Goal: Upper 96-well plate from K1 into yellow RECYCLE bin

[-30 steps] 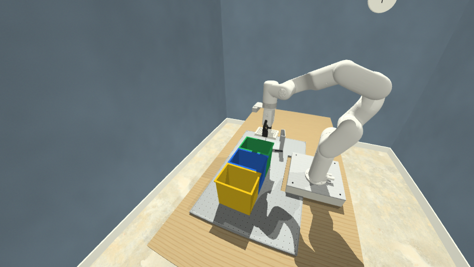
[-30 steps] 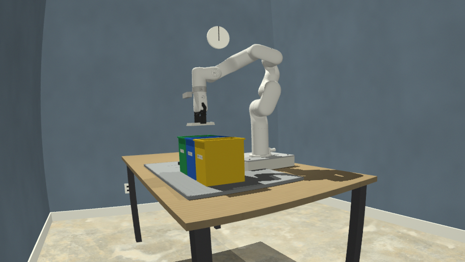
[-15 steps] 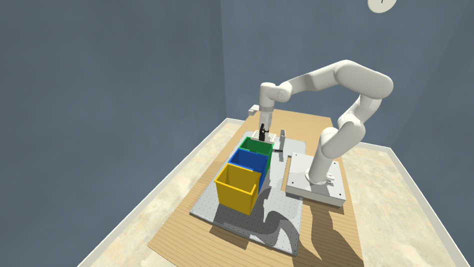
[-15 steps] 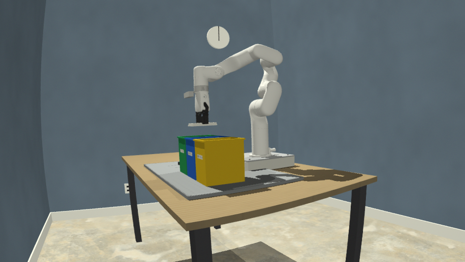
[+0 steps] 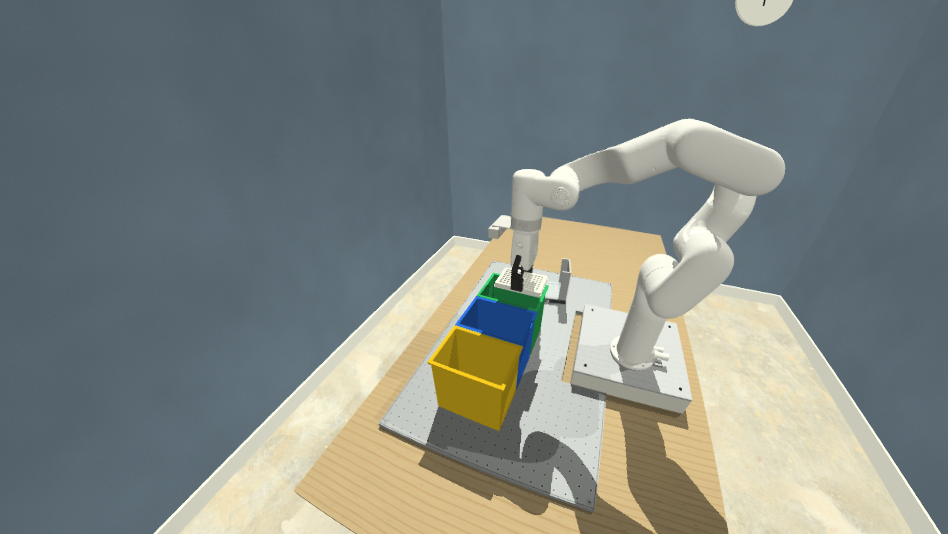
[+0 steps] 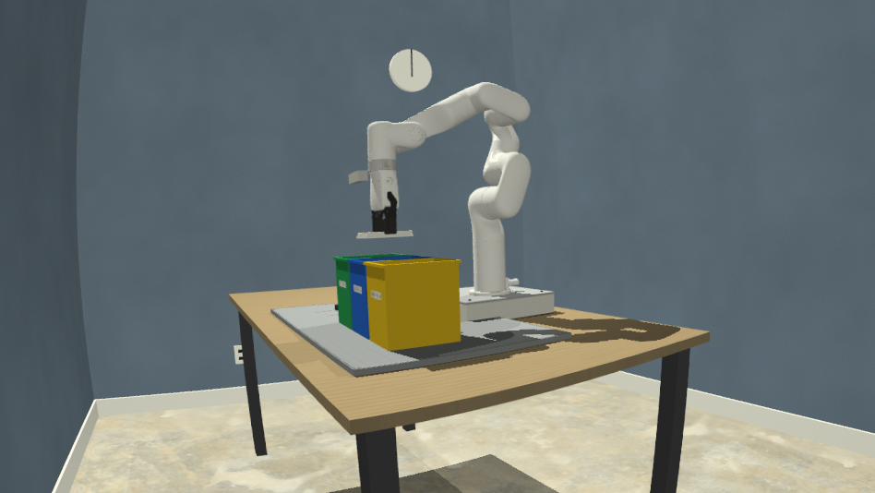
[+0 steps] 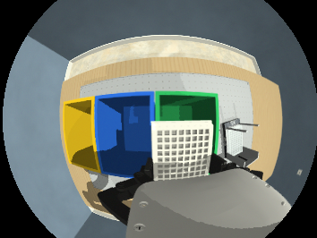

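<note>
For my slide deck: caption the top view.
Gripper holds the 96-well plate above the green bin, short of the yellow bin.

Blue-grey walls [image 6: 673, 184], round clock [image 6: 410, 70], wooden table [image 6: 489, 379], mottled beige floor [image 6: 551, 452]

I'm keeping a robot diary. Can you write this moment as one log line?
phase: carrying | gripper: shut on white 96-well plate | position: above green bin | target: yellow bin | bins: all upright

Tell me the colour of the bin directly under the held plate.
Green. The green bin sits beneath the white well plate; the top view shows it best.
</note>
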